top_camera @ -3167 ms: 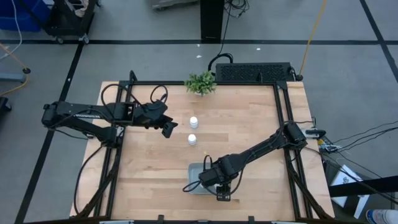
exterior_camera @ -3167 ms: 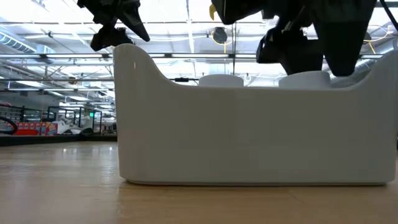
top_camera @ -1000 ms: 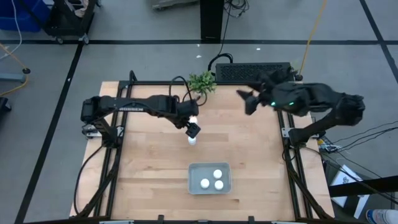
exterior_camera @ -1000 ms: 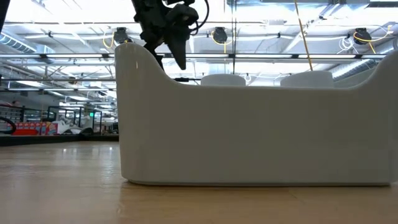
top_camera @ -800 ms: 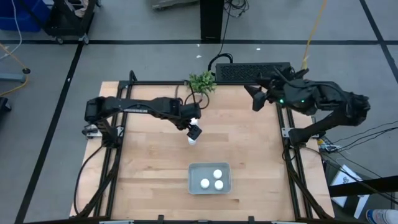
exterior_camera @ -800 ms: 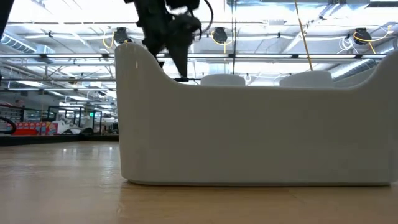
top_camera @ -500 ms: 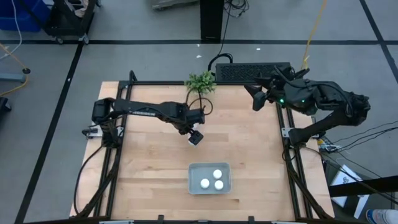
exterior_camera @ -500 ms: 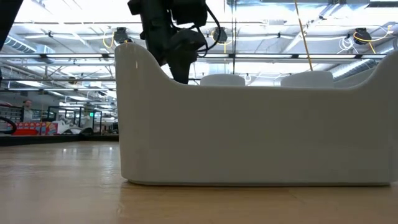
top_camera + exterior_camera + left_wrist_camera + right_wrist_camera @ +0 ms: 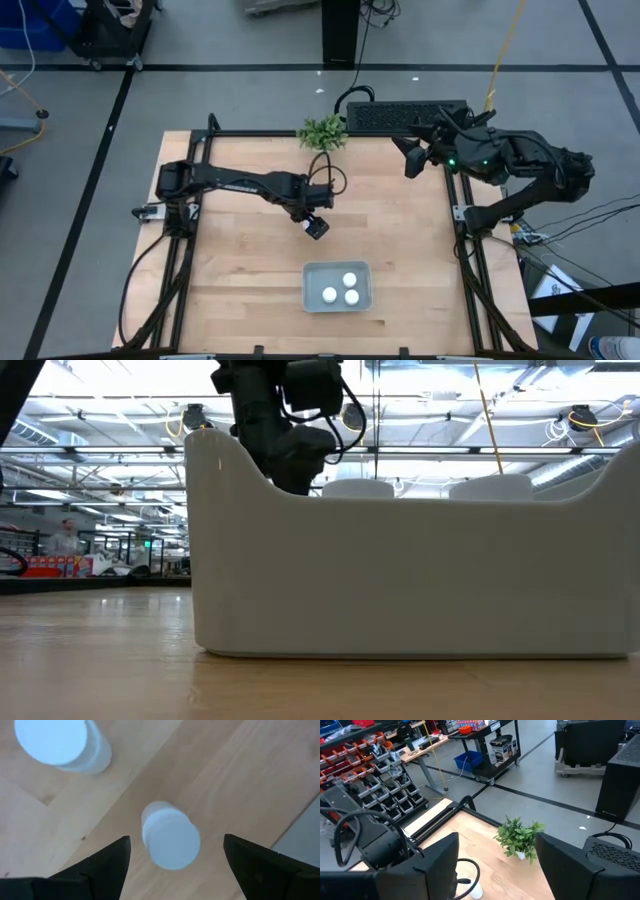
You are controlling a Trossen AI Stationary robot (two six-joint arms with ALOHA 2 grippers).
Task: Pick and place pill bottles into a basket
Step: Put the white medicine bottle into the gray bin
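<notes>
Seen from overhead, the left gripper (image 9: 316,226) hangs over the middle of the pale wooden desk (image 9: 230,290), covering the two pill bottles that stand there. The basket (image 9: 310,296), a shallow grey-blue tray with rounded corners, sits near the desk's front edge, apart from the gripper, with three white-capped bottles (image 9: 340,289) inside it. Bare planks lie open on either side of the basket. The right gripper (image 9: 411,160) waits high near the desk's back right corner, beside a small green plant (image 9: 322,131) at the back edge.

At desk-top height, the basket's smooth matte wall (image 9: 400,575) fills most of the picture, its rim rising in a curve at one corner. Two round caps (image 9: 355,487) show just above the rim. The left arm's dark body (image 9: 280,420) descends behind the raised corner.

From the left wrist, the gripper's two dark fingers (image 9: 107,862) stand wide apart on either side of an upright pill bottle (image 9: 171,837), touching nothing. A second bottle (image 9: 62,742) stands near it on the grained wood. A pale strip of the basket (image 9: 305,842) shows at one edge.

From the right wrist, that gripper's fingers (image 9: 437,862) are spread and hold nothing. Beyond them lie the plant (image 9: 520,837), one white bottle (image 9: 476,892) and the left arm (image 9: 370,840).
</notes>
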